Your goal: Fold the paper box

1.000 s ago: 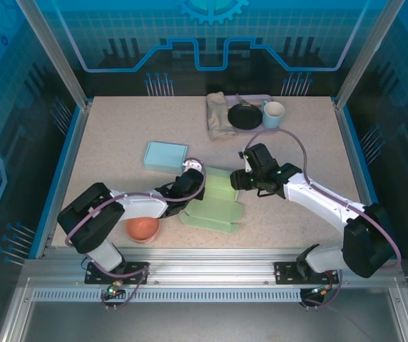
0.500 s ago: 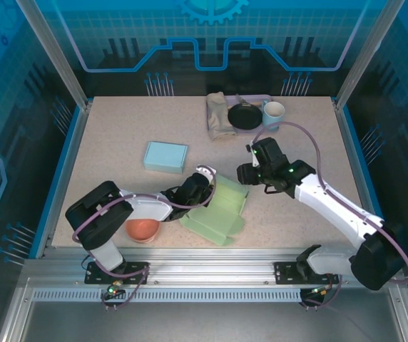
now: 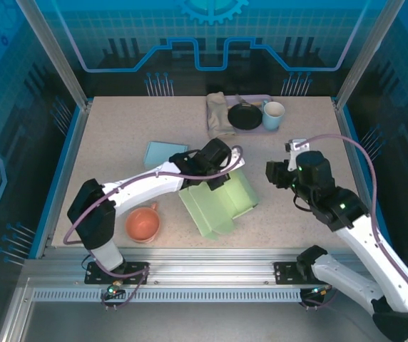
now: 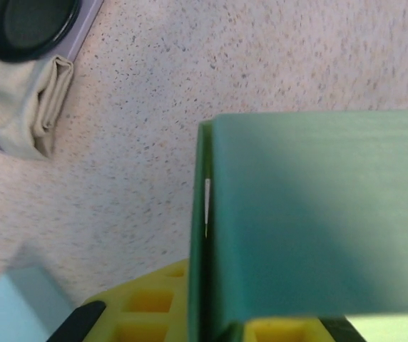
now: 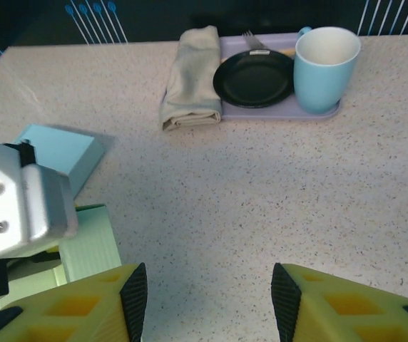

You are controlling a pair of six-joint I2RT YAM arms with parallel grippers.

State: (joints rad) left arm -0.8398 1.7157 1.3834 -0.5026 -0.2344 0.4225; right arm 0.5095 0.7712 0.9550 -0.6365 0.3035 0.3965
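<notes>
The left gripper (image 3: 224, 171) pinches the raised flap of the pale green paper box (image 3: 215, 205); the right gripper (image 3: 272, 174), jaws spread, hangs well apart from it

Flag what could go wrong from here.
The left end effector pinches one raised flap of the pale green paper box alone; the right end effector hangs open, apart, so the box may slide or the flap crease wrongly. The left forearm passes over the light blue flat box and could nudge it.

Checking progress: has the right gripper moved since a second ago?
Yes. The right gripper pulled rightward away from the green paper box, from left of the light blue mug to in line with it.
</notes>
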